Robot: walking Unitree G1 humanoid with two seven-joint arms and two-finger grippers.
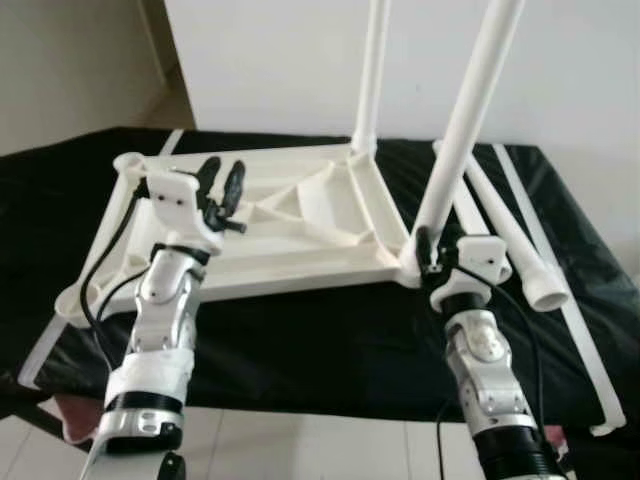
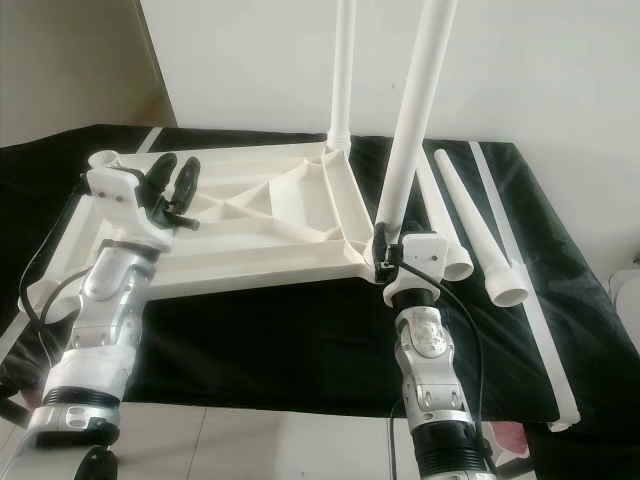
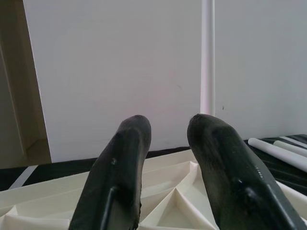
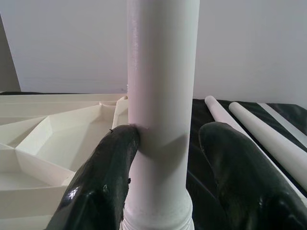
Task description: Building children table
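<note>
An upturned white tabletop (image 1: 270,225) lies ribbed side up on a black-covered counter (image 1: 300,350), with two legs standing in its right-hand corners: a far leg (image 1: 368,80) and a near leg (image 1: 465,120), both cut off by the top of the picture. The right claw (image 4: 165,158) sits at the base of the near leg, one finger touching it, the other apart with a gap, so it is spread around the leg rather than pinching it. The left claw (image 1: 222,185) hovers over the tabletop's left part, fingers parted, holding nothing. Two loose legs (image 2: 480,245) lie on the counter to the right, beside a thin white strip (image 2: 520,270). The socket under the near leg is hidden by the claw.
</note>
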